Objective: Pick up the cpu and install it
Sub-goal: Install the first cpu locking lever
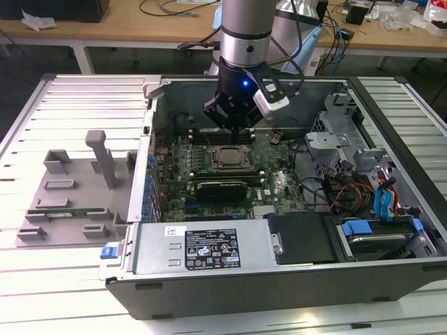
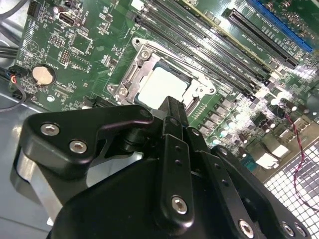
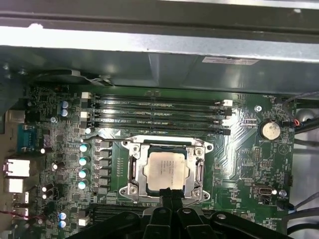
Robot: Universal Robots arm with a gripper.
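The small flat square silver-topped cpu (image 3: 166, 168) is seen seated inside the metal socket frame (image 3: 131, 169) on the green motherboard (image 3: 239, 154). The black gripper (image 3: 169, 193), pressed together and empty, is held just above. A downward slip could bend socket pins.

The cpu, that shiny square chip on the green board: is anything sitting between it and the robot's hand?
Nothing visible does. The cpu lies flat inside the metal socket frame on the motherboard, its top uncovered in both wrist views. The hand hangs just above one edge of it, with open space between them.
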